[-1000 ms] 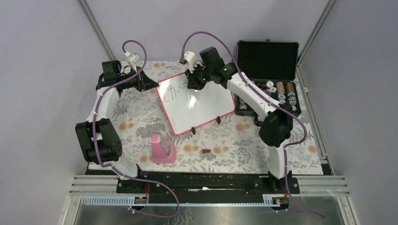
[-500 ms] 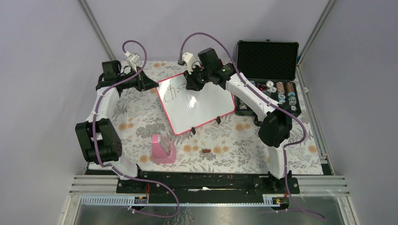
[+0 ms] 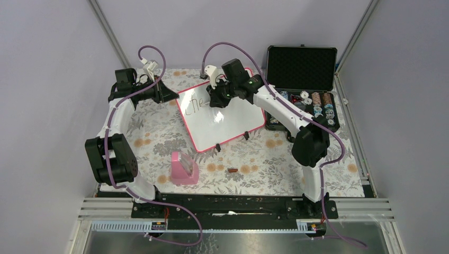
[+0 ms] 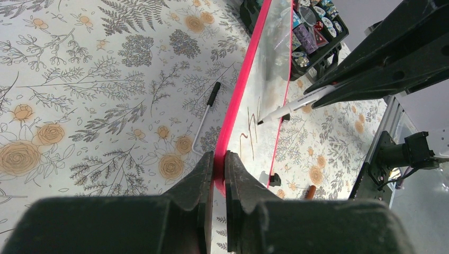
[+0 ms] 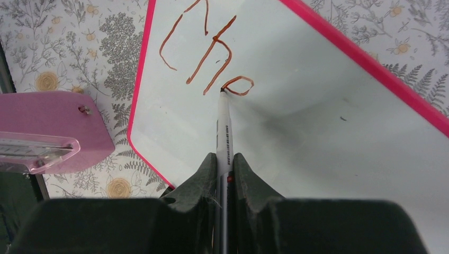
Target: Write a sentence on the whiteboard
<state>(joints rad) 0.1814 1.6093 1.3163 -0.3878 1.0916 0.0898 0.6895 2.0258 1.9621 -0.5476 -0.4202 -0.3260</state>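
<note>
The left gripper (image 4: pixel 219 159) pinched the pink frame of the whiteboard (image 4: pixel 267 63), which ran ahead of its jaws. The right gripper (image 5: pixel 225 159) clamped a marker (image 5: pixel 224 124), its tip touching the board just ahead of the jaws, at the sentence (image 5: pixel 209 50), which read "Che".

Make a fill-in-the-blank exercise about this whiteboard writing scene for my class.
1. The right tool grips a ____, its tip touching the whiteboard.
2. The sentence begun there reads ____.
3. The left tool pinches the whiteboard's frame, which is coloured ____.
4. The black case at the table's far right corner has its lid ____.

Missing words: marker; Che; pink; open.
</note>
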